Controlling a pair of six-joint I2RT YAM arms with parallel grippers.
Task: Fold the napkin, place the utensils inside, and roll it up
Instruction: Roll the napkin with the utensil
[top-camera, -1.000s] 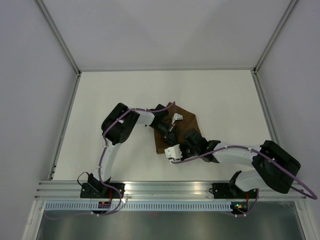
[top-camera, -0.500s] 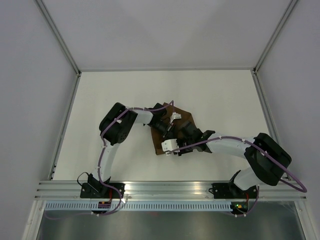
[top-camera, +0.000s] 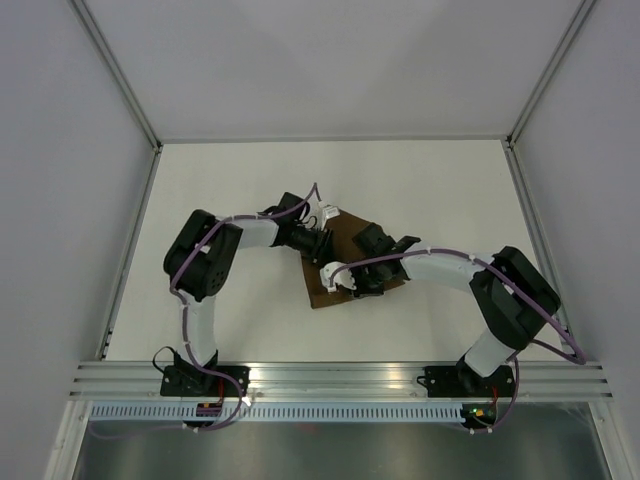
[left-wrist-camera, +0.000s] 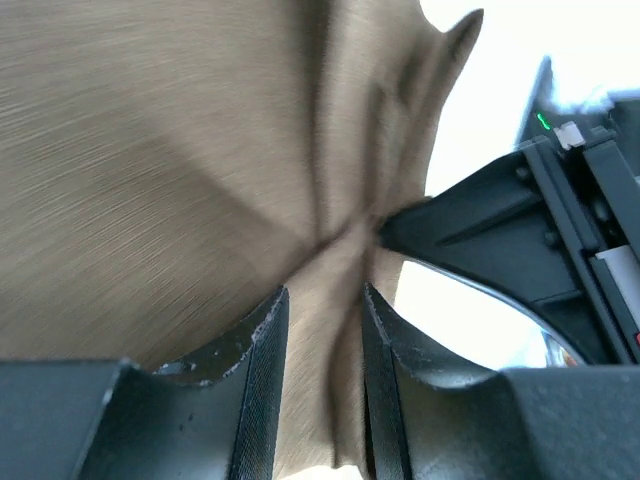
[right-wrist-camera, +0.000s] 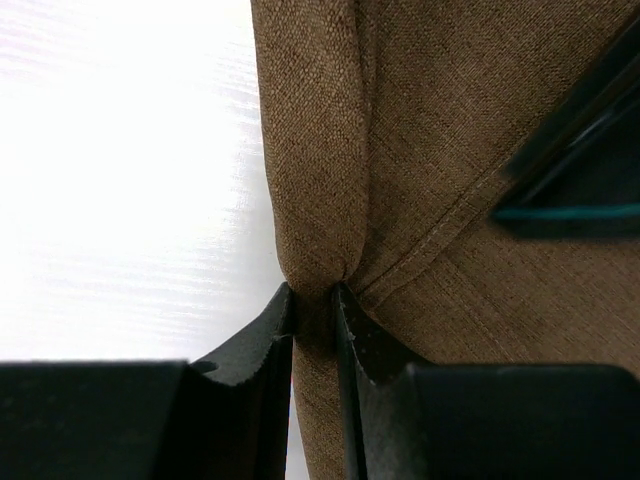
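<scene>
The dark brown napkin (top-camera: 322, 292) lies bunched and partly folded at the middle of the white table, mostly under the two wrists. My left gripper (top-camera: 322, 246) is at its upper left part and is part open at a raised fold of the cloth (left-wrist-camera: 325, 330). My right gripper (top-camera: 342, 282) is at its near left part and is shut on a rolled edge of the napkin (right-wrist-camera: 313, 300). The right gripper's black body (left-wrist-camera: 500, 230) shows in the left wrist view, close to the same fold. The knife is out of view.
The white table (top-camera: 230, 190) is walled by grey panels on three sides. A metal rail (top-camera: 340, 375) runs along the near edge, where both arm bases are bolted.
The left gripper has moved left and away from the rail. The left arm's elbow swung left. The napkin kept about the same shape.
</scene>
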